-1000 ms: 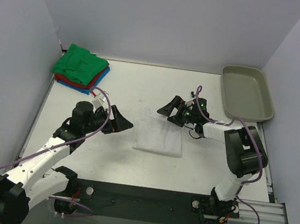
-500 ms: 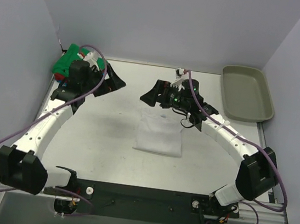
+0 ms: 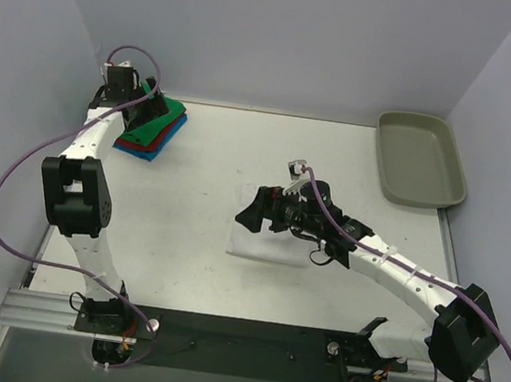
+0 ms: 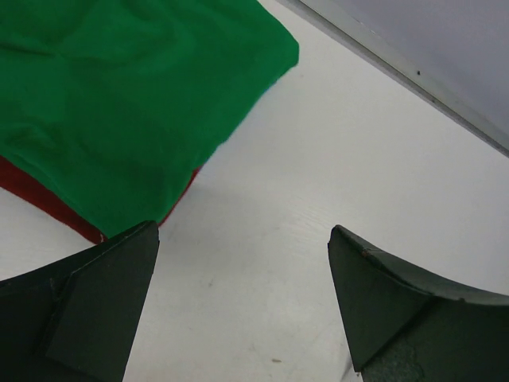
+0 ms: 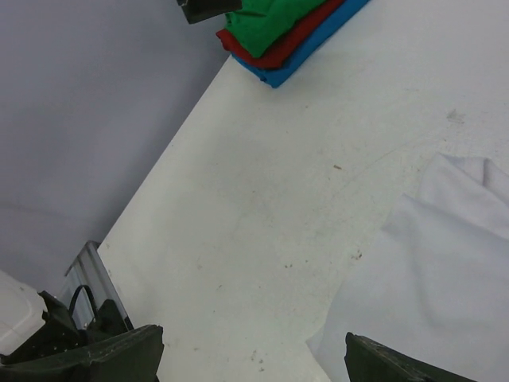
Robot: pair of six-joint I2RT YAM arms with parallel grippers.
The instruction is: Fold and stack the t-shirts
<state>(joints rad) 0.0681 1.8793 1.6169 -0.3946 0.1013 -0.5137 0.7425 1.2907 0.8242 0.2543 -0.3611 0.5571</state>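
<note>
While both stand spread wide and empty, the right gripper [image 3: 250, 215] hangs over the left edge of the white shirt [image 3: 265, 247]. The shirt lies mid-table, folded into a smooth, soft rectangle. The left gripper [image 3: 147, 109] hovers at the far-left corner above the stack: green shirt [image 5: 278, 20] on red shirt [image 5: 288, 48] on blue shirt [image 5: 308, 57], flat and faintly rumpled. Folding looks done; only moving the white one onto the stack seems left.

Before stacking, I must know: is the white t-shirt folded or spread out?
Folded: the white t-shirt lies as a small neat rectangle, no sleeves sticking out.
</note>
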